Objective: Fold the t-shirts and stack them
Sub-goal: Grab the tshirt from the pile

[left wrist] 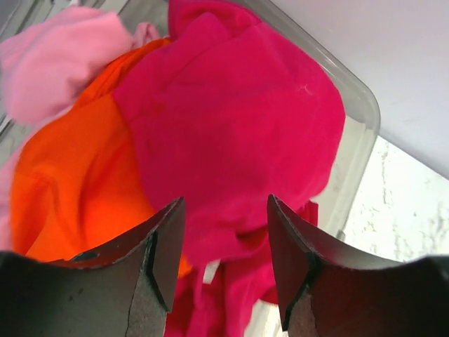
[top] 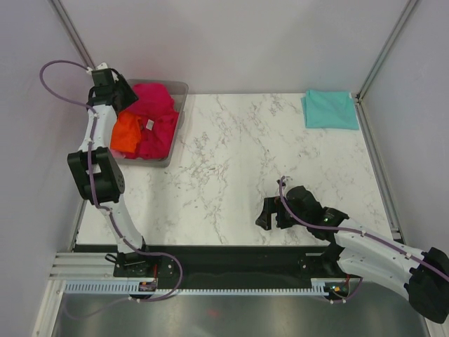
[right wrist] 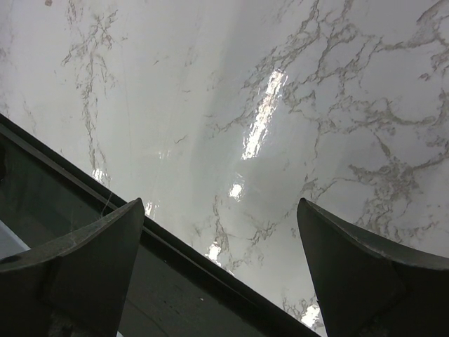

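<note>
A crimson-magenta t-shirt [top: 156,112] lies crumpled in a clear bin [top: 181,88] at the far left, with an orange t-shirt [top: 126,133] beside it. In the left wrist view the magenta shirt [left wrist: 231,119] fills the middle, the orange one [left wrist: 70,175] lies left of it and a pale pink one [left wrist: 49,60] shows at the top left. My left gripper [left wrist: 226,232] is open just above the magenta shirt, holding nothing. A teal t-shirt [top: 330,109] lies folded square at the far right. My right gripper [right wrist: 221,246] is open and empty over the table's near edge.
The bin's clear rim [left wrist: 358,105] runs along the right in the left wrist view, with marble table [left wrist: 407,210] beyond. The table's dark front edge [right wrist: 175,253] crosses the right wrist view. Grey walls and metal posts [top: 382,49] enclose the table.
</note>
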